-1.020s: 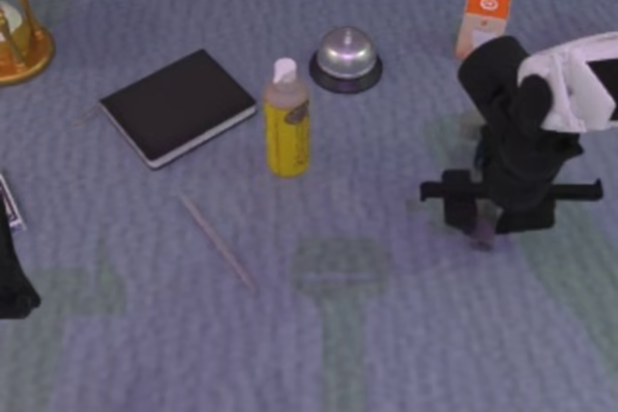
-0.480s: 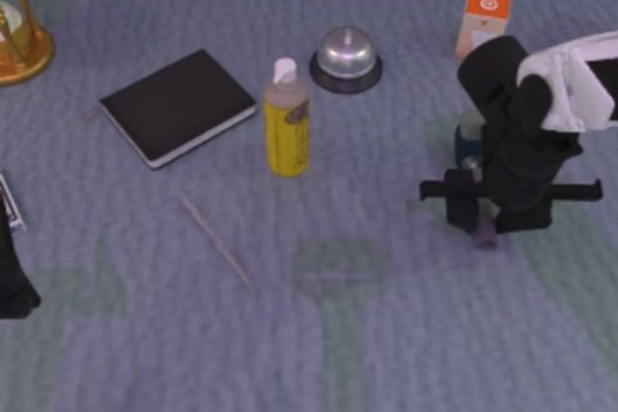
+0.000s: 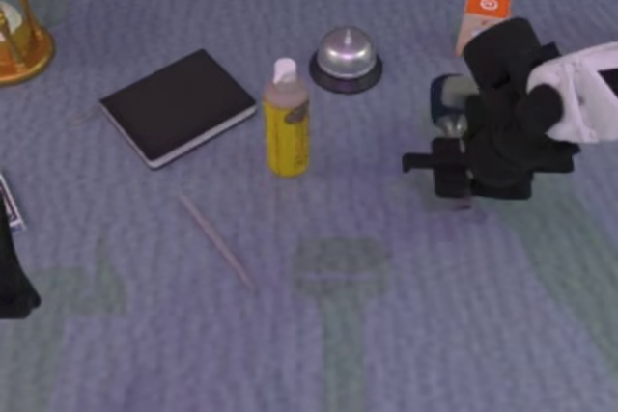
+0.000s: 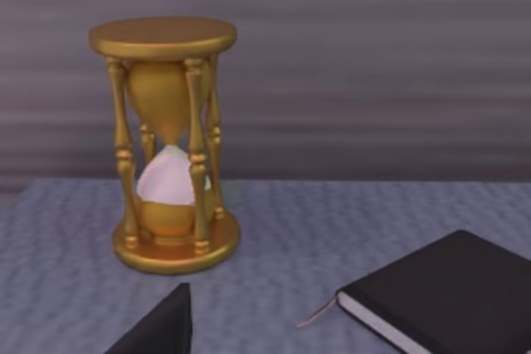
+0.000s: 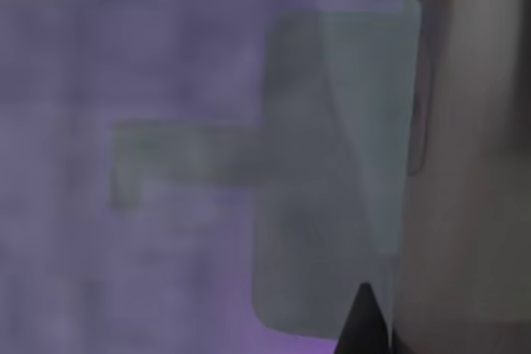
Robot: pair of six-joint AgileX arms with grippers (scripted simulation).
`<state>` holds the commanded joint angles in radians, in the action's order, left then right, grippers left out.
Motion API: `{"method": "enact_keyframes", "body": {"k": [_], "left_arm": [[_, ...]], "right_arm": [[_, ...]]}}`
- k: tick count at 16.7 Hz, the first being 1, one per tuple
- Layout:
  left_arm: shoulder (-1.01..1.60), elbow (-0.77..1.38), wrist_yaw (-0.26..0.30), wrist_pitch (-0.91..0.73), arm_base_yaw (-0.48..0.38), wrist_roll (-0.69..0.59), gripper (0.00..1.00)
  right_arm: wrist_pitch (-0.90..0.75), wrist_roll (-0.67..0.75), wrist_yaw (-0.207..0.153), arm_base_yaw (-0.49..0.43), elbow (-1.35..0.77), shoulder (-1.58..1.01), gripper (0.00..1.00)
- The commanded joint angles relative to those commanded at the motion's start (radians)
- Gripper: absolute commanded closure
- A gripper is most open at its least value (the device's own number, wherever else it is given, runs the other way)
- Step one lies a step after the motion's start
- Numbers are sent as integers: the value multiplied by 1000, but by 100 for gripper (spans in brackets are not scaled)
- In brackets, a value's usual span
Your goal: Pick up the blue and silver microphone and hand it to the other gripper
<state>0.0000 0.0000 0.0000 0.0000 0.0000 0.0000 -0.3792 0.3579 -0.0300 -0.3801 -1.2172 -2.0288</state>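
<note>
The blue and silver microphone (image 3: pixel 447 101) is off the table at the right, its dark blue head poking out toward the back left of my right gripper (image 3: pixel 454 153), which is shut on its handle. In the right wrist view the silver-grey handle (image 5: pixel 465 163) fills one side, right against a black fingertip (image 5: pixel 363 325). The other gripper, on my left arm (image 3: pixel 12 282), is parked at the table's left edge. One of its fingertips (image 4: pixel 162 329) shows in the left wrist view, with nothing held.
A yellow bottle (image 3: pixel 287 123), silver bell (image 3: pixel 346 57) and black notebook (image 3: pixel 177 105) lie across the back middle. A thin pale stick (image 3: pixel 216 240) lies in front of them. An orange box (image 3: pixel 483 14) stands behind my right arm. A gold hourglass (image 4: pixel 166 147) stands back left.
My right gripper has risen and shifted toward the back left with the microphone; its blue head, hidden under the arm a second ago, now shows. The left arm has not moved.
</note>
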Motion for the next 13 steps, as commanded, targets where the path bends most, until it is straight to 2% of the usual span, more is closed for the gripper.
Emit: {"method": "enact_keyframes", "body": {"k": [9,13], "left_arm": [[0,0,0,0,0,0,0],[0,0,0,0,0,0,0]], "right_arm": [[858,-216,-239,3,234,175,100],[1127,-301,-325,5,319,269,100]]}}
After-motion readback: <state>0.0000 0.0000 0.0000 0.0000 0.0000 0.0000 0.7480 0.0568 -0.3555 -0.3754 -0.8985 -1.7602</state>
